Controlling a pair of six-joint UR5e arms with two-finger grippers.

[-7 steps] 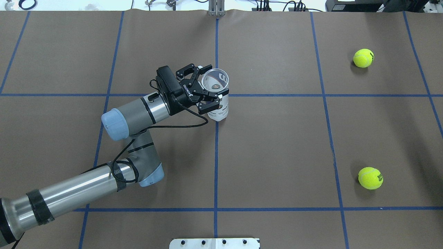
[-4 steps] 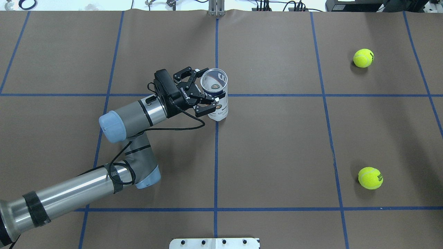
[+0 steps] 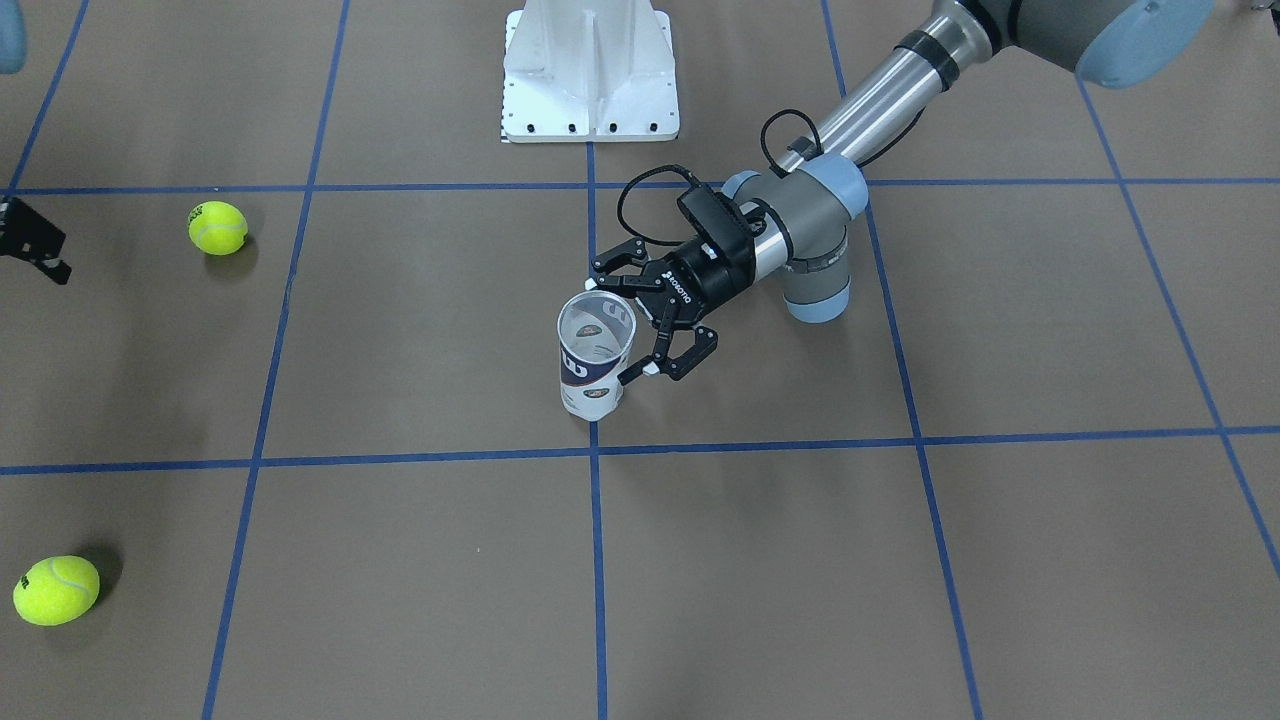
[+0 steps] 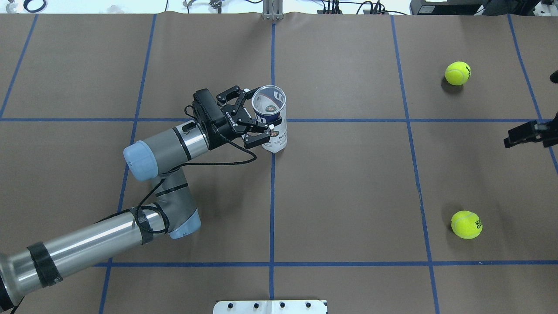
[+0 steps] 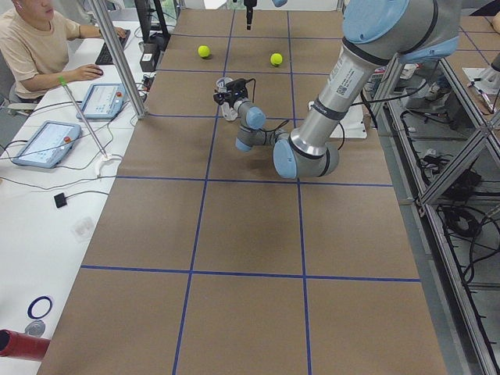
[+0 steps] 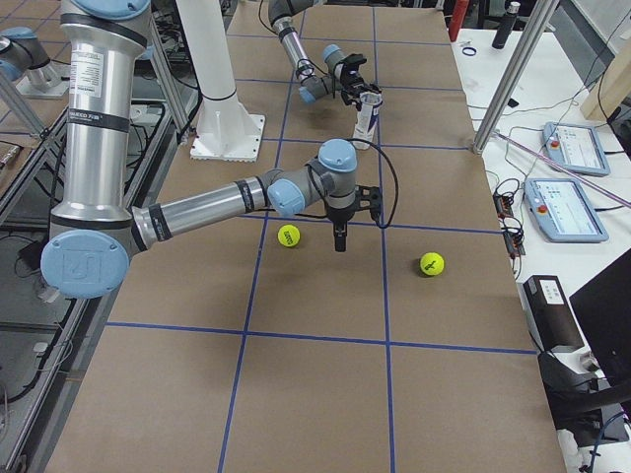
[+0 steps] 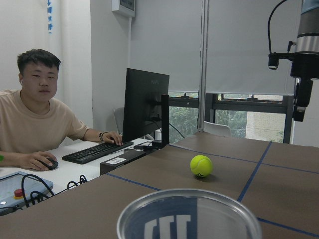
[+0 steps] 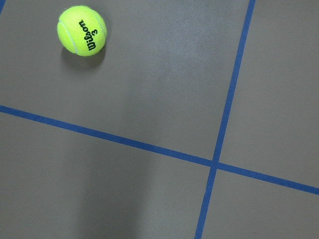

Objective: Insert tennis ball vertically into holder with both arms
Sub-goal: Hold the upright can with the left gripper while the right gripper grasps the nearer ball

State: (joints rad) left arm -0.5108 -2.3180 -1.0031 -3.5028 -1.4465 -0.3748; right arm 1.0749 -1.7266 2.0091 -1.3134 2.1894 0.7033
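The holder (image 4: pixel 273 124), a clear can with a white and navy label, stands upright and open-topped near the table's centre line; it also shows in the front view (image 3: pixel 592 360) and in the left wrist view (image 7: pixel 189 215). My left gripper (image 4: pixel 259 114) is open, with one finger on each side of the holder, level with its upper part (image 3: pixel 627 322). Two yellow tennis balls lie far right, one at the back (image 4: pixel 457 73) and one nearer (image 4: pixel 466 224). My right gripper (image 4: pixel 521 135) shows only partly at the right edge, between the balls and above the table; I cannot tell its state.
A white base plate (image 4: pixel 270 306) sits at the table's near edge. Blue tape lines cross the brown table cover. The right wrist view shows one ball (image 8: pixel 81 30) on the table. An operator (image 7: pixel 35 124) sits at a desk beyond the table's far side.
My left gripper has barely moved at the holder, still open. My right gripper has come into the overhead view at the right edge.
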